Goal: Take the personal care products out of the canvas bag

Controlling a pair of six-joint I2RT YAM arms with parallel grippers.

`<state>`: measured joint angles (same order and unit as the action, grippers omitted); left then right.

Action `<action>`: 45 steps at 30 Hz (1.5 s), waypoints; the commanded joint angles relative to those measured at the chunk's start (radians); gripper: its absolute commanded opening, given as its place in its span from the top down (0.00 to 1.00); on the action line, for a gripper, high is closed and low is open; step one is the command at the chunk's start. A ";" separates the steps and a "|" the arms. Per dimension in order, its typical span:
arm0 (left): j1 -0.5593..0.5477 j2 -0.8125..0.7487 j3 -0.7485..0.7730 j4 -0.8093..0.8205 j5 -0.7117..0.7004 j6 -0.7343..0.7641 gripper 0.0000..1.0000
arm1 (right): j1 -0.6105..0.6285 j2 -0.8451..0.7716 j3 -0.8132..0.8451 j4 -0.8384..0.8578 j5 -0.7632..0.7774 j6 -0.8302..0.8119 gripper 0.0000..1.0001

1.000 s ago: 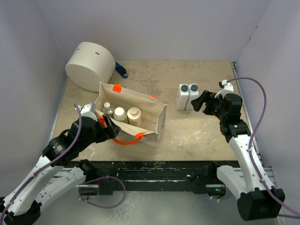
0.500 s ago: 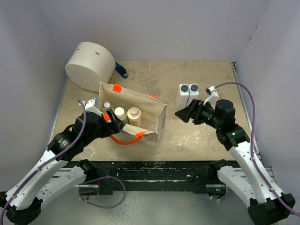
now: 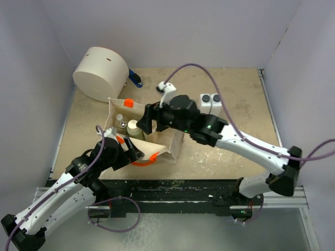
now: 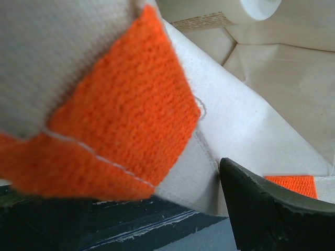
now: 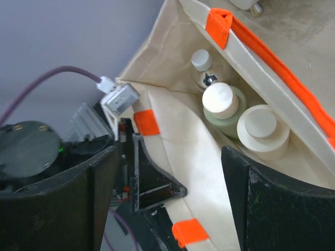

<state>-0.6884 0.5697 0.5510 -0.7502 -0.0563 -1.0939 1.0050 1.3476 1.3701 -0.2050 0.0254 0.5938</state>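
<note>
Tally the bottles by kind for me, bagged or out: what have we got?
White square bottles, dark caps, outside the canvas bag: 2
Cream round bottle, in bag: 1
Pale green bottle, in bag: 1
Silvery-capped bottle, in bag: 1
Total: 5

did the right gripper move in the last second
Yes. The right gripper swung left, away from the two white bottles it was beside, and now hangs open over the canvas bag.

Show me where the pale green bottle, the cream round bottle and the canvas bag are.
pale green bottle (image 5: 219, 100): right wrist view, on its round cap.
cream round bottle (image 5: 260, 125): right wrist view, on its cap top.
canvas bag (image 5: 180, 138): right wrist view, on its inner cloth wall.
</note>
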 commanded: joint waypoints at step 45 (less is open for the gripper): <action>-0.003 0.022 0.034 -0.012 0.018 0.043 0.01 | -0.020 0.632 0.211 -0.051 0.335 -0.201 0.02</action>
<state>-0.6880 0.5842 0.5533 -0.7334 -0.0601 -1.0790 0.9974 1.9514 1.5181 -0.3317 0.3714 0.4183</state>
